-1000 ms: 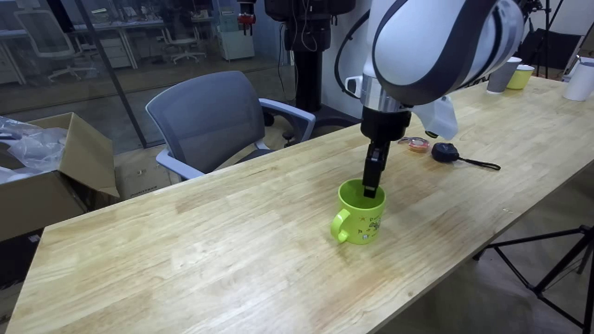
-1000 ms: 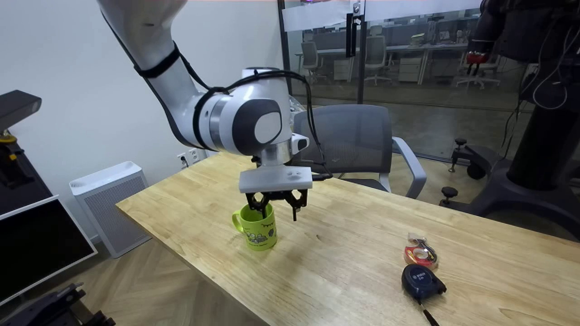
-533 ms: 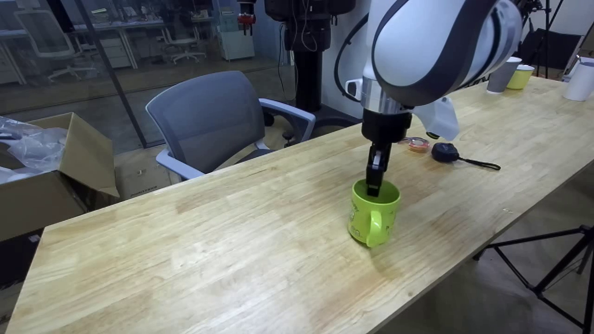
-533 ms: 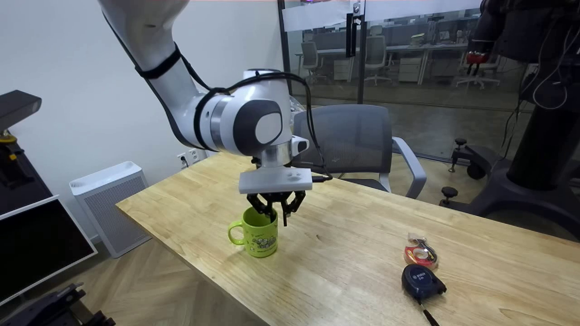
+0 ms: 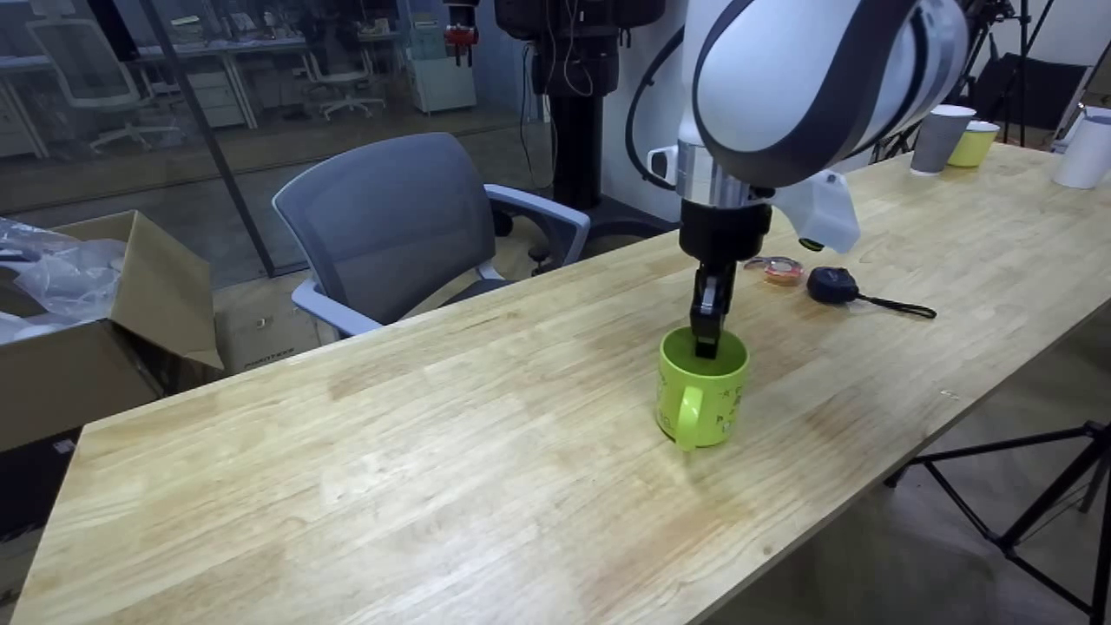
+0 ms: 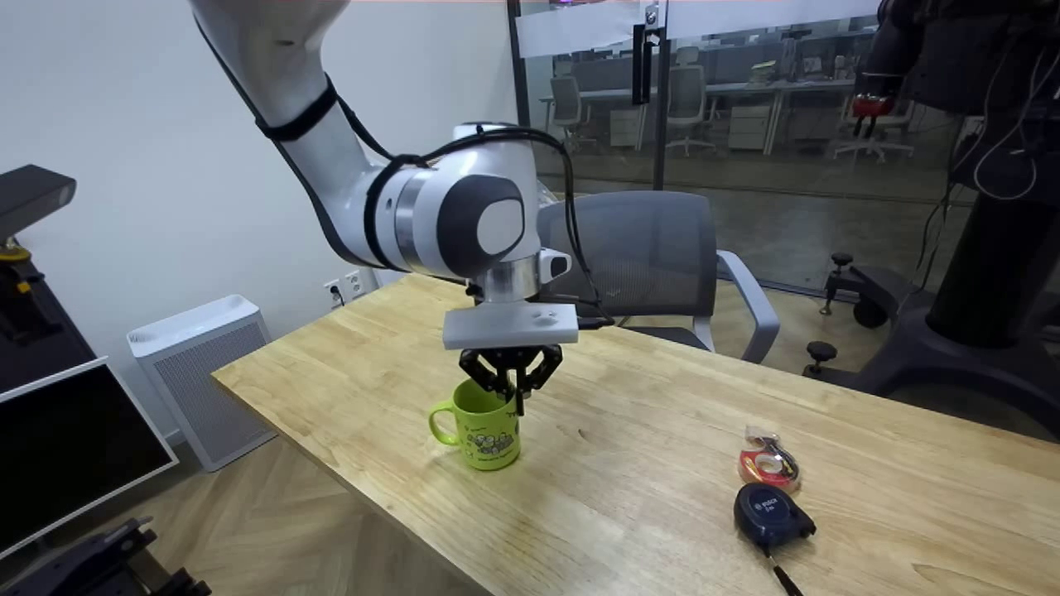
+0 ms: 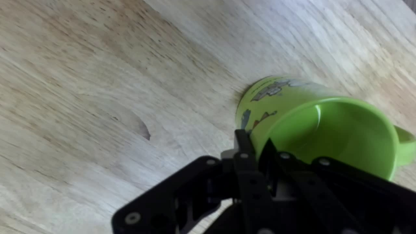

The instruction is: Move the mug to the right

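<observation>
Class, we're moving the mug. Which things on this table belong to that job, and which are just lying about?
Belongs to the job: lime-green mug; fingers, closed on its rim.

Just lying about: tape measure; red tape dispenser; grey cup; yellow cup; white container.

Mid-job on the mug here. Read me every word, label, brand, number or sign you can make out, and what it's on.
"BOSCH": on the tape measure.
"PHANTEKS", faint: on the cardboard between the open box and the chair.
Too small or blurred to read: the marking under the brand on the tape measure, the fine lettering on the mug, and a white label at lower left in an exterior view.
</observation>
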You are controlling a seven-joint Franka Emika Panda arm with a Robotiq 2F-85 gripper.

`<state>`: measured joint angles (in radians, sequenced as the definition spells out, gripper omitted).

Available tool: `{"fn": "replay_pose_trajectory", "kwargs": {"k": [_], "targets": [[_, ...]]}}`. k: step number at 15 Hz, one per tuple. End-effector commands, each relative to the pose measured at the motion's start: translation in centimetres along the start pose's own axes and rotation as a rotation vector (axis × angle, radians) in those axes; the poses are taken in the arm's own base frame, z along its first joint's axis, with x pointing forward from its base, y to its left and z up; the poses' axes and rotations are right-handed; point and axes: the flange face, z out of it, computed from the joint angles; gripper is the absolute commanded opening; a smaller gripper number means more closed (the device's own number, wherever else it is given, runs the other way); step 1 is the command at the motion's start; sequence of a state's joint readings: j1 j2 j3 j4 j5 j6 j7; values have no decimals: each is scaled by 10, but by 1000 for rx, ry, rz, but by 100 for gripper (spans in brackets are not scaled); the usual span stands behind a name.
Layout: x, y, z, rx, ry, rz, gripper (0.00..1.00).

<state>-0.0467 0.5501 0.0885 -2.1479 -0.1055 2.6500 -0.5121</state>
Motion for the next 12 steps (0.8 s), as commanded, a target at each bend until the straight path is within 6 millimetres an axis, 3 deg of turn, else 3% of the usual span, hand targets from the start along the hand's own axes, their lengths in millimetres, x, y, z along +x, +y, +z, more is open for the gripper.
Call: {"fn": "replay_pose_trajectory", "kwargs": {"k": [1,8,12], "targets": [[14,10,-19,-20,-5,20,2],[36,16,-48,-53,29,6,2],[40,21,-53,-59,35,4,2]]}}
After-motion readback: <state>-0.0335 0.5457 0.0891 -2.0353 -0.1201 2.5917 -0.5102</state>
